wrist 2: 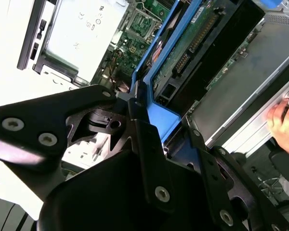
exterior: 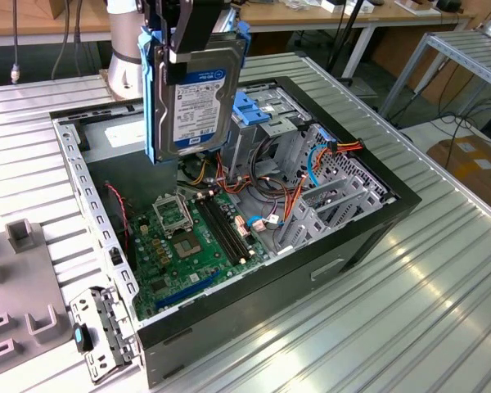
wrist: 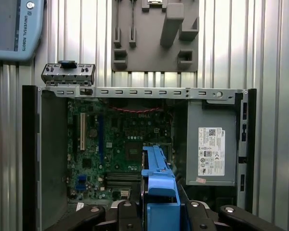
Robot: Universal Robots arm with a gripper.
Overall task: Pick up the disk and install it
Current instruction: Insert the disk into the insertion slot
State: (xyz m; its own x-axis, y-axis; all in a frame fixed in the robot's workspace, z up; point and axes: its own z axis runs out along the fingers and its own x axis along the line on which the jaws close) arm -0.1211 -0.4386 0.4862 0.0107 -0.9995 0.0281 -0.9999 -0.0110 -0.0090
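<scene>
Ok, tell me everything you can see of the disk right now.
The disk is a silver-metal hard drive with a white, blue and black label and blue plastic side rails. It hangs on edge, label facing the exterior view, clamped at its top by the gripper, above the open computer case, touching nothing else visible.

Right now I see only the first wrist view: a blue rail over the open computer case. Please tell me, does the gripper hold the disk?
Observer: Yes. In the exterior view the gripper is shut on the upper end of the disk, which hangs upright above the computer case.
Operator: Which way does its label face?
Observer: Toward the exterior camera. The second wrist view shows the green circuit board on its other side.
Operator: And where is the drive cage?
Observer: The drive cage, with its blue latch, stands just to the exterior view's right of the disk.
</scene>
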